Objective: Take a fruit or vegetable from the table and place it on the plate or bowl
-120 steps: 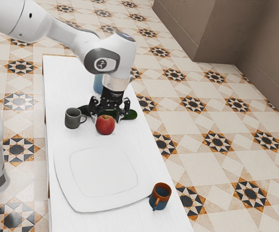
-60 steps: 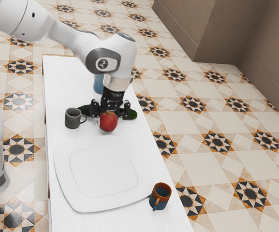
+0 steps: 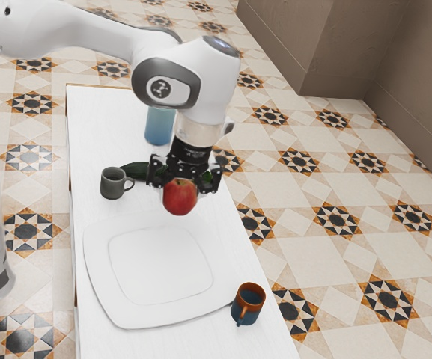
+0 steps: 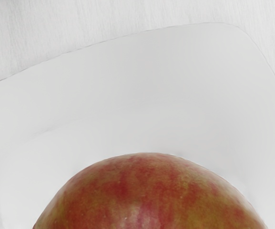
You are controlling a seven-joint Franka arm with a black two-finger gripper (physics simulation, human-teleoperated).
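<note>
Gripping the apple (image 3: 180, 197) from both sides, the gripper (image 3: 181, 182) holds it in air above the far edge of the plate (image 3: 97, 250). Better to move over the flat middle; lower gently before releasing.

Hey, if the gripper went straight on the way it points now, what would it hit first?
Probably the white plate. The gripper points down, and the wrist view shows the plate beneath the held apple, which would touch first. Exact depth is unclear.
</note>
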